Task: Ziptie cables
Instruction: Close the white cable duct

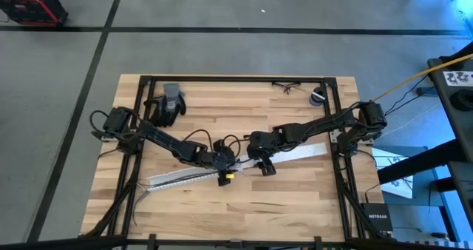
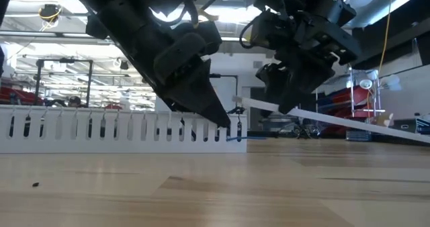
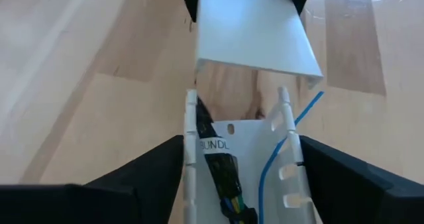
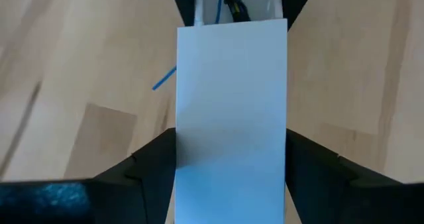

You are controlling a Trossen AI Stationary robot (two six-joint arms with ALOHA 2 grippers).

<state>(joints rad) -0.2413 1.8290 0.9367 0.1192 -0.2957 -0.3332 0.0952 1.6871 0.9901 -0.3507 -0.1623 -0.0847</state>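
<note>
Both arms reach inward from opposite sides and meet near the middle, bent at the elbows. The left hand point(image 1: 224, 172) points down with its fingers point(image 3: 142, 174) spread apart, low over the surface. The right hand point(image 1: 264, 163) sits just beside it, tilted, its fingers point(image 4: 149, 164) likewise held well apart.

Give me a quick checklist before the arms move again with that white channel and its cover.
1. Left pincer straddles the slotted channel: ok.
2. Right pincer straddles the flat white cover: ok.
3. Cover lined up with the channel end: ok; seated on it: not ok.
4. Cables lying inside the channel: ok.
5. Blue wire fully inside: not ok, it pokes out through a slot.
6. Ziptie around the cables: cannot tell.
</note>
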